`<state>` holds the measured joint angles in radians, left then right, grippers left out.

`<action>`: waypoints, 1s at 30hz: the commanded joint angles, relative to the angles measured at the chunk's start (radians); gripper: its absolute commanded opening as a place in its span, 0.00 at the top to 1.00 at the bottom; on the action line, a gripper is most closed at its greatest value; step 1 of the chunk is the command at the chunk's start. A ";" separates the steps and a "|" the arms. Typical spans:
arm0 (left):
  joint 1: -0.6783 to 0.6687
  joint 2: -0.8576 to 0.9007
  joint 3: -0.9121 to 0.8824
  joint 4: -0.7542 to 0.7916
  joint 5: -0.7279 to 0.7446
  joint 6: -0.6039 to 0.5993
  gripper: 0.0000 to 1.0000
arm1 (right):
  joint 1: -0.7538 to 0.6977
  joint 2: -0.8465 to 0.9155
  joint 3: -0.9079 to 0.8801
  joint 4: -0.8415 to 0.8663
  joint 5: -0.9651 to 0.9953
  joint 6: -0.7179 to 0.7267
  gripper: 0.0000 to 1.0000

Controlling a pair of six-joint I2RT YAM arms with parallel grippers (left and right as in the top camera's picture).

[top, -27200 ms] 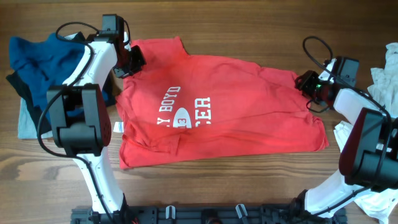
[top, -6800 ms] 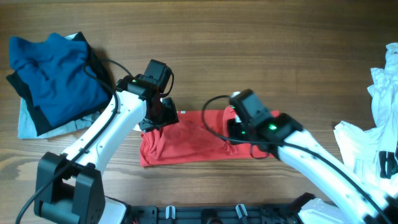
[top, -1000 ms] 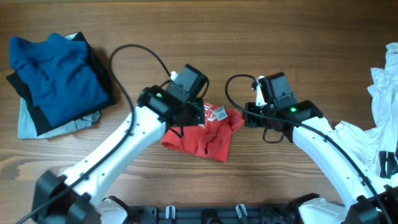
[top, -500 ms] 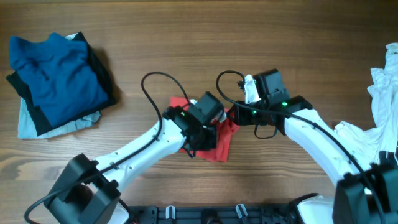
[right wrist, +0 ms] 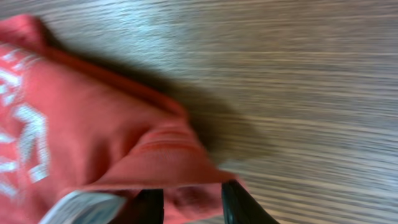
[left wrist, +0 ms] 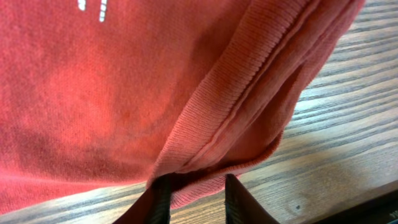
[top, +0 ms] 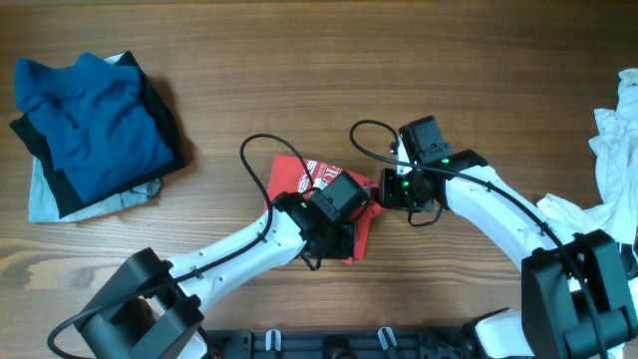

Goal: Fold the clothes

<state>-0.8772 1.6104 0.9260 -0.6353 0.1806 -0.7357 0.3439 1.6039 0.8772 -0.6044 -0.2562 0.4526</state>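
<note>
The red shirt [top: 291,178] lies folded into a small bundle at the table's middle, with white print showing on top. My left gripper [top: 335,237] sits on the bundle's front right part. In the left wrist view its fingers [left wrist: 160,198] stand close together on the ribbed red hem [left wrist: 249,118], low over the wood. My right gripper [top: 380,191] is at the bundle's right edge. In the right wrist view its fingers [right wrist: 239,202] are opening at the red fabric [right wrist: 93,130], with a white label beside them.
A stack of folded blue and dark clothes [top: 88,118] lies at the back left. White garments [top: 610,130] are heaped at the right edge. Both arms cross the front middle of the wooden table [top: 478,60], and cables loop above the bundle.
The shirt has gone from spread flat to a small bundle. In the last half second my left gripper shifted slightly right and forward, and the white print now shows on top.
</note>
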 commanded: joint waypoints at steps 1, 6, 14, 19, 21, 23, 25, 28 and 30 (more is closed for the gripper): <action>-0.002 -0.002 -0.008 -0.009 -0.027 -0.009 0.76 | -0.002 0.013 -0.001 -0.003 0.088 0.044 0.68; 0.038 -0.100 0.051 -0.132 -0.237 -0.005 0.75 | -0.002 -0.023 -0.001 -0.017 0.088 0.033 0.69; 0.293 -0.225 0.058 -0.123 -0.290 0.021 0.71 | -0.001 -0.197 0.000 -0.021 0.084 0.032 0.68; 0.386 -0.180 0.058 -0.115 -0.152 0.055 0.82 | -0.001 -0.229 0.000 -0.027 0.084 0.021 0.67; 0.389 -0.149 0.055 -0.128 -0.151 0.054 0.83 | -0.001 -0.226 0.000 -0.037 0.084 0.022 0.67; 0.388 -0.116 0.048 -0.137 -0.151 0.054 0.84 | -0.001 -0.225 0.000 -0.041 0.084 0.021 0.67; 0.389 -0.072 0.030 -0.141 -0.151 0.054 0.85 | -0.001 -0.225 0.000 -0.043 0.084 0.021 0.67; 0.389 -0.015 -0.009 -0.135 -0.151 0.050 0.87 | -0.001 -0.225 0.000 -0.048 0.084 0.021 0.67; 0.389 0.017 -0.037 -0.136 -0.152 0.050 0.88 | -0.001 -0.225 0.000 -0.051 0.084 0.021 0.67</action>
<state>-0.4904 1.5684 0.9440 -0.7666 0.0139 -0.6968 0.3439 1.3796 0.8772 -0.6506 -0.1856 0.4744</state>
